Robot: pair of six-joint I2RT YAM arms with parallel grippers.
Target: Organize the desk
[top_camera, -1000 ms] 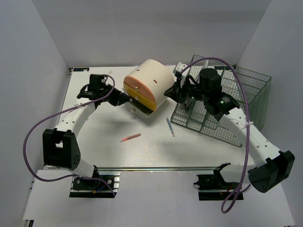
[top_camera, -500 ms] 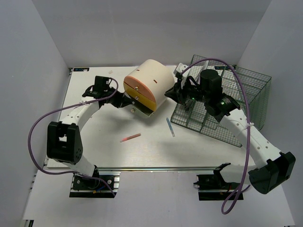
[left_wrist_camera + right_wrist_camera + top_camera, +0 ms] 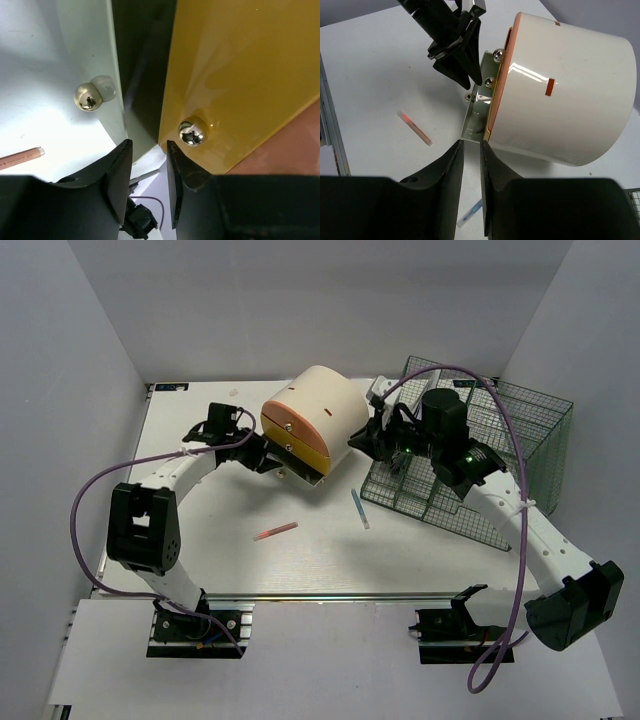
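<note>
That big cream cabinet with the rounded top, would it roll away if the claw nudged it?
Probably it would not roll: the cream cabinet has a rounded top but stands on its base on the desk. Its glossy shell looks hard and slippery. The bottom drawer at its front is open.

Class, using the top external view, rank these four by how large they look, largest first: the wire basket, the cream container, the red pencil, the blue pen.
1. Wire basket
2. Cream container
3. Red pencil and blue pen: both look about alike in length, so no firm ranking between them.
</note>
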